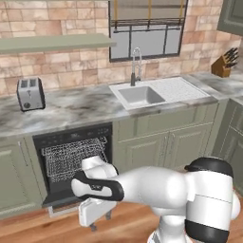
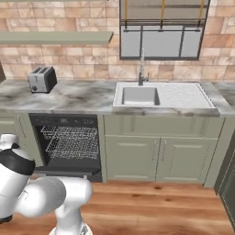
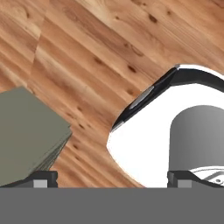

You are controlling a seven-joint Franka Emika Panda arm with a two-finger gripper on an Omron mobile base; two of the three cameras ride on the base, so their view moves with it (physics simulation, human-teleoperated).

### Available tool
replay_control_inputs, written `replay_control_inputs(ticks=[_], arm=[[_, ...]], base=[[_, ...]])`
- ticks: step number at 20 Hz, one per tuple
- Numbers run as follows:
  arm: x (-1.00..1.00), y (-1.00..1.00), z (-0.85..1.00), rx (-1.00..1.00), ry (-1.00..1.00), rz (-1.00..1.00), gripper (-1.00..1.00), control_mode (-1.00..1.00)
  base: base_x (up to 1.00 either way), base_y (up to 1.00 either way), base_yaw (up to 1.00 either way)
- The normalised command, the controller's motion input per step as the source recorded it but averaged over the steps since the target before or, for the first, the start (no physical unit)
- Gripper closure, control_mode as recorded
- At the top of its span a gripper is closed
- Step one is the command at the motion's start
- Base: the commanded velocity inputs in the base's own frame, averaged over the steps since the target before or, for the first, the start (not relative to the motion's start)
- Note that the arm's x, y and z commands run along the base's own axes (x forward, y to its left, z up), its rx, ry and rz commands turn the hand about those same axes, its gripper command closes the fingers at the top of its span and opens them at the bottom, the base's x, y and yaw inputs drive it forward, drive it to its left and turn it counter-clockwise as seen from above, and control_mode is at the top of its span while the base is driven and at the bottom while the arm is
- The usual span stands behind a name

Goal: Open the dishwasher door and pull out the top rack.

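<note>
Arm stretched fwd and low, wrist bent down; pincer point(image 1: 101, 223) points downward, jaws wide apart, holding nothing.

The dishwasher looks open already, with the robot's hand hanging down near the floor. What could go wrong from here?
1. The end effector hangs open and low, pointing at the wood floor. Swinging up toward the top rack, it may knock the lowered dishwasher door.
2. The top rack is thin wire; the fingers could close between wires and slip when pulling.
3. The rack sits back inside the opening, so the reach is long and cramped.
</note>
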Motion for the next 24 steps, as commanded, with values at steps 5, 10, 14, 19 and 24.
replay_control_inputs(ticks=[5,10,14,19,24], arm=[[0.00,0.00,0.00,0.00,0.00,0.00,-1.00,1.00],[0.00,0.00,0.00,0.00,0.00,0.00,-1.00,1.00],[0.00,0.00,0.00,0.00,0.00,0.00,-1.00,1.00],[0.00,0.00,0.00,0.00,0.00,0.00,-1.00,1.00],[0.00,0.00,0.00,0.00,0.00,0.00,-1.00,1.00]], base=[[0.39,0.60,0.00],[0.44,0.41,0.00],[0.20,0.34,0.00],[0.12,0.49,0.00],[0.08,0.51,0.00]])
